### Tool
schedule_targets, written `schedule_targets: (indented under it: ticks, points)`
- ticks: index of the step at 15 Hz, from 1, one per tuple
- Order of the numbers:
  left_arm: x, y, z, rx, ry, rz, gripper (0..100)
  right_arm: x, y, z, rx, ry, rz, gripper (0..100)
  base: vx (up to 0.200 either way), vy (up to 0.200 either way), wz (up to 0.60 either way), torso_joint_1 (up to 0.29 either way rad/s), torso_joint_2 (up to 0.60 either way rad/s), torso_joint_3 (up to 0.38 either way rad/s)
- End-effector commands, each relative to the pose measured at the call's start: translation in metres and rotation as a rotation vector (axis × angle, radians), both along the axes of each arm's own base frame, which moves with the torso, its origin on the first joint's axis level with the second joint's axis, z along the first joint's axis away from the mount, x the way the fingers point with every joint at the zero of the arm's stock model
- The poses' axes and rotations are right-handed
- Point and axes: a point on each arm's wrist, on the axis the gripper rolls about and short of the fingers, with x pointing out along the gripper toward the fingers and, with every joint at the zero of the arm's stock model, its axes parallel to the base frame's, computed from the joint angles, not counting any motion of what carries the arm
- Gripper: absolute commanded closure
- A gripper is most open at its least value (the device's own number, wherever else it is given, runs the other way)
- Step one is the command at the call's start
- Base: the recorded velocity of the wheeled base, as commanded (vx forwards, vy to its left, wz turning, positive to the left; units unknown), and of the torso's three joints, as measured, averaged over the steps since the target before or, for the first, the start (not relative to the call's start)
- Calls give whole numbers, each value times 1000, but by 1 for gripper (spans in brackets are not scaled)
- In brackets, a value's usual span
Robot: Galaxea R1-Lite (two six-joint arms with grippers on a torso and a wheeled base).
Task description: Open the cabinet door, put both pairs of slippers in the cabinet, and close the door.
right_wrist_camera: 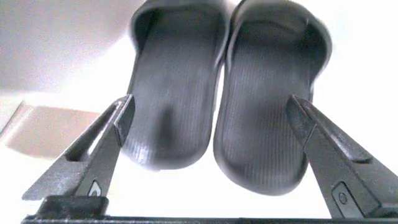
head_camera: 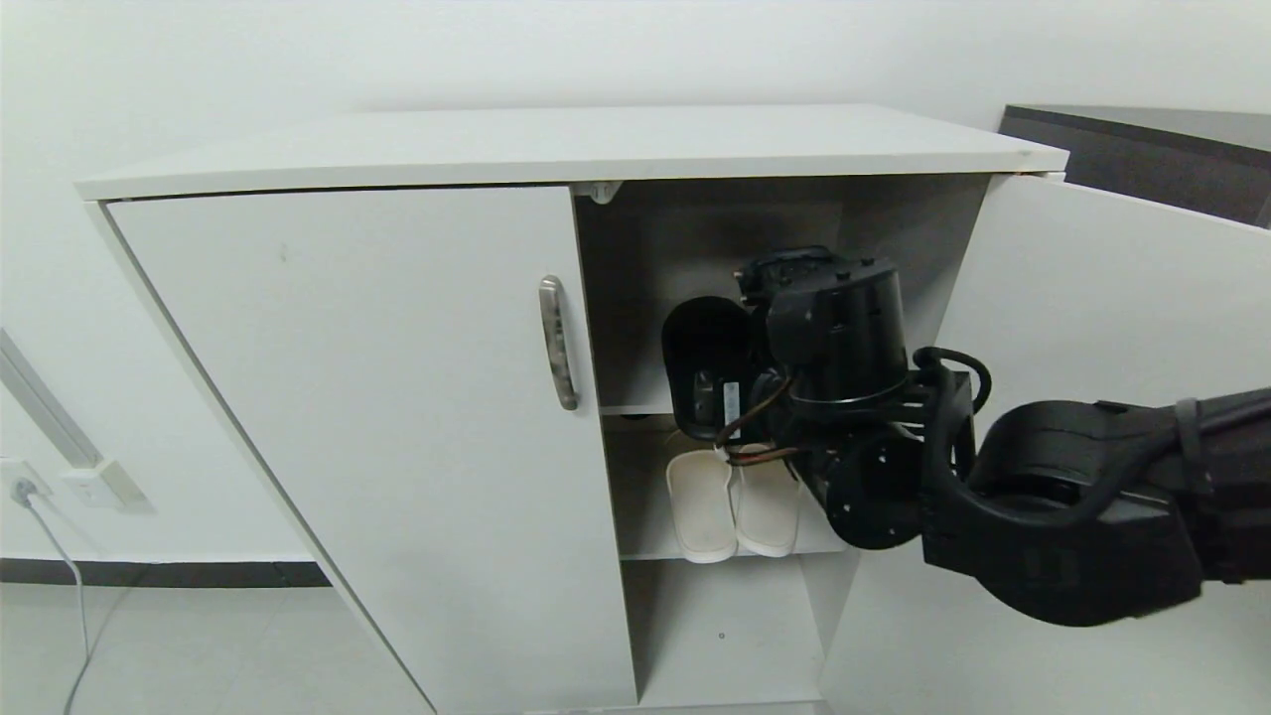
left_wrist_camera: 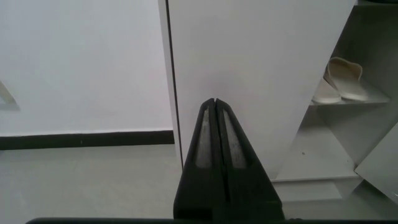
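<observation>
Black slippers (right_wrist_camera: 267, 106), a matched pair, lie side by side on the white floor of the cabinet's upper compartment. Their inner edges touch, their heels are nearest the right gripper (right_wrist_camera: 210, 106) and their toes point away from it. That gripper's two fingers (right_wrist_camera: 102, 149) are spread wide and released. One stands on the outer side of each slipper, so the heels sit between them, and I cannot tell whether the fingertips touch the rubber. In the head view one black slipper (head_camera: 700, 348) shows as a dark oval just beyond the right arm (head_camera: 1043, 497), which stretches into the open half of the cabinet (head_camera: 556, 144).

Below the right gripper, one shelf (head_camera: 645, 497) down, a pair of white slippers (head_camera: 735, 501) rests together with heels pointing out toward the front edge. The bottom compartment lies under that shelf.

On the outer side of the right arm, the right door (head_camera: 1092, 298) stands swung open. On its inner side, the left door (head_camera: 348, 397) is closed, with an upright metal handle (head_camera: 558, 343) near its free edge.

The left gripper (left_wrist_camera: 215, 102) is low down, its two fingers clenched flat against each other and holding nothing. Its tip points at the face of the closed left door (left_wrist_camera: 249, 62). Off to one side of it are the white slippers (left_wrist_camera: 339, 81) on their shelf (left_wrist_camera: 373, 98); to the other side are pale floor (left_wrist_camera: 93, 180) and a black baseboard (left_wrist_camera: 81, 140).

A wall socket (head_camera: 20, 487) with a cable plugged in sits well apart from both grippers.
</observation>
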Motion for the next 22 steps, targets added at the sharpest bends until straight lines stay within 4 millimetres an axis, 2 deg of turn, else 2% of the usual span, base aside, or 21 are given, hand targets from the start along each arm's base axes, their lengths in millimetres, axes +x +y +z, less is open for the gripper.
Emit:
schedule_targets:
  ticks: [1,5,8,9,17,22]
  points:
    - [0,0,0,1,3,1,100,-29,-12,1,12,-6,52,0,0,0,0,0,0,0]
    - [0,0,0,1,3,-1,100,-59,-32,-18,62,-5,132,0,0,0,0,0,0,0]
    - [0,0,0,1,3,-1,100,-63,-35,-25,57,6,181,0,0,0,0,0,0,0]
    - [0,0,0,0,3,-1,100,-63,-32,-28,50,13,187,100,0,0,0,0,0,0]
    - [0,0,0,0,3,-1,100,-67,-30,-32,41,19,204,100,0,0,0,0,0,0]
    - [0,0,0,0,3,-1,100,-69,-30,-37,25,31,208,100,-200,0,0,-1,0,2]
